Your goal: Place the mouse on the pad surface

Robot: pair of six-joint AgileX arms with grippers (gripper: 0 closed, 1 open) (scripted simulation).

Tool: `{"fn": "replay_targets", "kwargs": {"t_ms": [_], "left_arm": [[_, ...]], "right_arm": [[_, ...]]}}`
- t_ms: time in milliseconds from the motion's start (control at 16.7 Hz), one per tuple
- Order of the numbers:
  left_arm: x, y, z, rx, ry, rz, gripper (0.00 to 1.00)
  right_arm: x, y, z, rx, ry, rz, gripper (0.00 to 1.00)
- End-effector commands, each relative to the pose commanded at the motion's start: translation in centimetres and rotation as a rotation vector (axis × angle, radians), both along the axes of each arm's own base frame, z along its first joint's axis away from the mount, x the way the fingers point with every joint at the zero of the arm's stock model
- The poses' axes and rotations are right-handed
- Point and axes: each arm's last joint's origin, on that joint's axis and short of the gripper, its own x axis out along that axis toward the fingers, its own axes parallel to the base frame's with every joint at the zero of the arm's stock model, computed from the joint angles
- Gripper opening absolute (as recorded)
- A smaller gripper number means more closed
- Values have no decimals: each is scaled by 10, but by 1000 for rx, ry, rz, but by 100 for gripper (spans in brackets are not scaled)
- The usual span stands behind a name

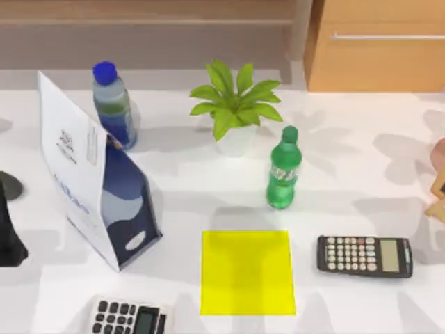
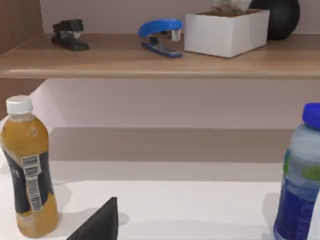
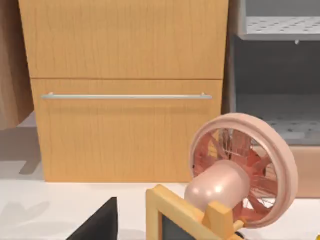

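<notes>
Looking down on a white worktop [image 1: 208, 202] backed by a pale wooden ledge and a wooden drawer cabinet [image 1: 375, 45]. Finding the flat bright yellow square pad [image 1: 247, 273] lying bare near the front edge, between a black calculator [image 1: 364, 256] to its right and a white calculator [image 1: 128, 319] at front left. Spotting what seems to be the small dark grey rounded mouse [image 1: 10, 186] sitting at the worktop's far left edge, partly cut off, well apart from the pad and not yet on it. Noting a black piece of the left arm [image 1: 8, 233] parked just in front of the mouse. Passing a white and navy folded card stand [image 1: 97, 181], a blue-capped water bottle [image 1: 113, 104], a leafy green potted plant [image 1: 235, 104] and a green bottle [image 1: 283, 169] standing behind the pad. Catching a dark wedge of the left claw [image 2: 97, 225] before an orange juice bottle [image 2: 27, 170]; cannot tell whether released or clenched. Catching the same of the right claw [image 3: 97, 225], beside a pink desk fan [image 3: 240, 170]; again cannot tell.
</notes>
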Motion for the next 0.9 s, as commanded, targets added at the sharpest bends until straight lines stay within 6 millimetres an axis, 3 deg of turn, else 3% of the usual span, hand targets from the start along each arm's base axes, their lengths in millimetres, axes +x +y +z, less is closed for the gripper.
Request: {"fn": "replay_targets", "kwargs": {"t_ms": [240,420,660,900], "left_arm": [[0,0,4,20,7,2,100],[0,1,23,104,34,8,100],[5,3,65,296,97,7,100],[23,6,119,552,187,-18,100]], "right_arm": [[0,0,0,0,0,0,100],[0,0,0,0,0,0,100],[0,0,0,0,0,0,100],[0,0,0,0,0,0,100]]}}
